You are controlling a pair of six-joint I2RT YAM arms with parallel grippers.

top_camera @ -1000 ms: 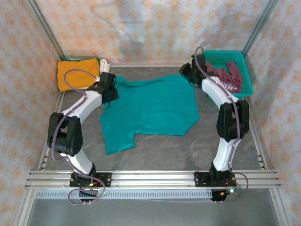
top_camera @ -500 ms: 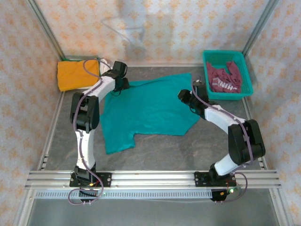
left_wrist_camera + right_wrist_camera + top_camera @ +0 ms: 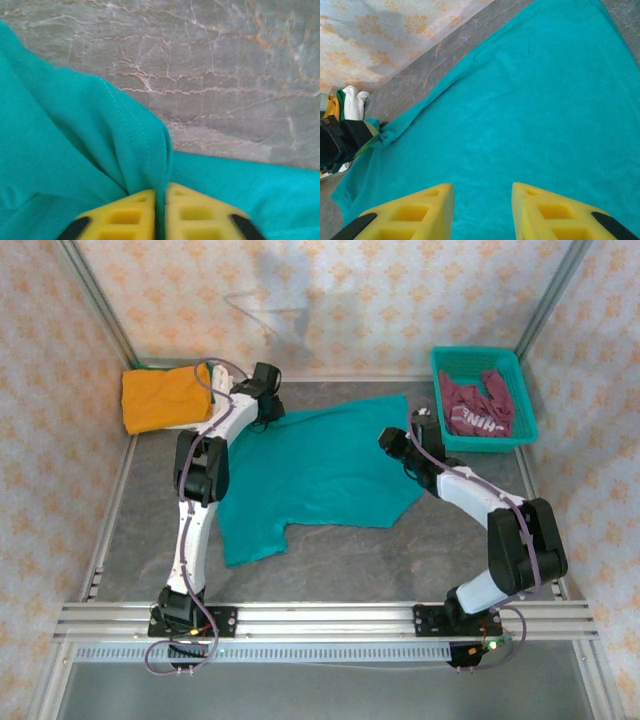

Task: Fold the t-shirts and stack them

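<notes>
left gripper [image 3: 161,212]: is clamped shut on a pinched fold at the far left edge of the teal t-shirt [image 3: 320,465]
right gripper [image 3: 483,200]: is held over the shirt's right side, jaws parted, nothing gripped
teal t-shirt: is spread flat on the table [image 3: 400,560]
orange t-shirt [image 3: 160,398]: is laid folded at the far left corner
maroon t-shirt [image 3: 478,410]: is bundled inside the basket [image 3: 437,365]

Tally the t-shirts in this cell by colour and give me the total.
Teal t-shirt: 1
Orange t-shirt: 1
Maroon t-shirt: 1
White t-shirt, mostly hidden: 1
Total: 5
The green sliver beside the white one is a folded t-shirt too and counts as 1.
</notes>
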